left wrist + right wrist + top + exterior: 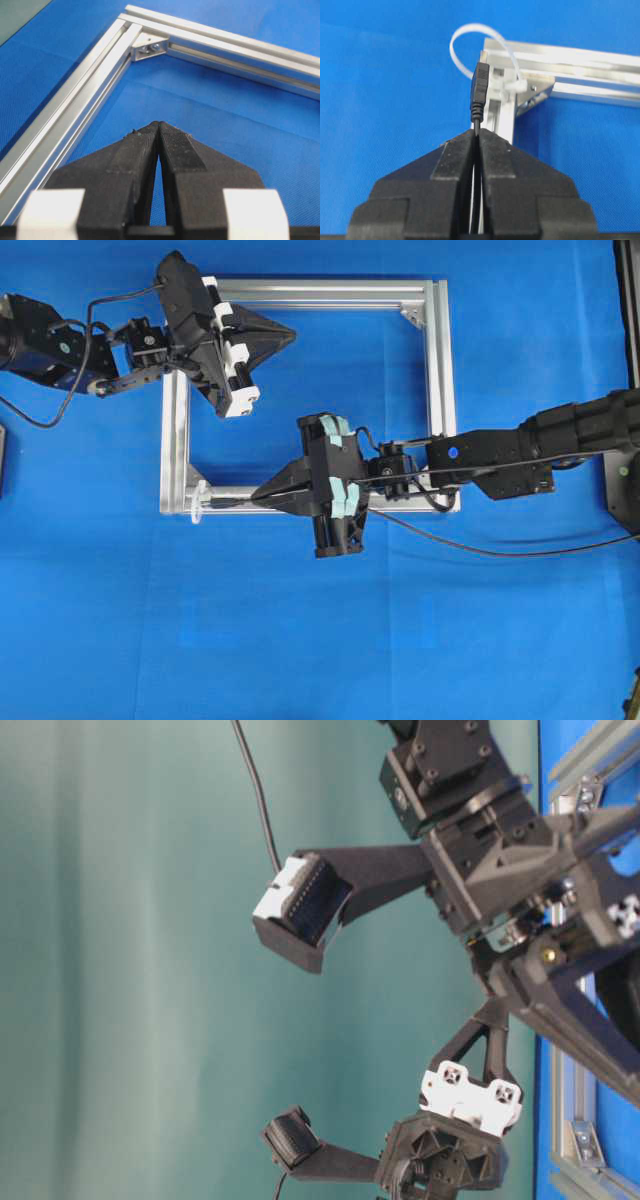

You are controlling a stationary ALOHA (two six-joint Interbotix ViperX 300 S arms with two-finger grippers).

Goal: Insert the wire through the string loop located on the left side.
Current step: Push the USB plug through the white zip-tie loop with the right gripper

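Right pincer [258, 497], overhead view: clenched on the wire [480, 546], tips over the frame's [432, 390] near rail, pointing toward the worktop's [300, 640] left edge. Wire trails from behind the pincer across the blue cloth toward the right edge. String loop [196, 502]: whitish, at the frame's near-left corner, just beyond the plug [225, 502]; whether the plug has entered it cannot be told. Left pincer [290, 337]: clenched on nothing, over the frame's far-left part, pointing right.

Table-level view: picture turned on its side; both arms and wrist cameras seen against a green wall, frame rails at the right margin. Wire and loop not made out.

Left wrist view: left pincer [159, 125] with jaws pressed together, nothing between; frame corner with bracket [150, 46] ahead.

Right wrist view: right pincer [477, 132] gripping the wire just behind the plug [480, 90]. Plug upright, tip level with the loop's [465, 42] opening, near the frame corner.
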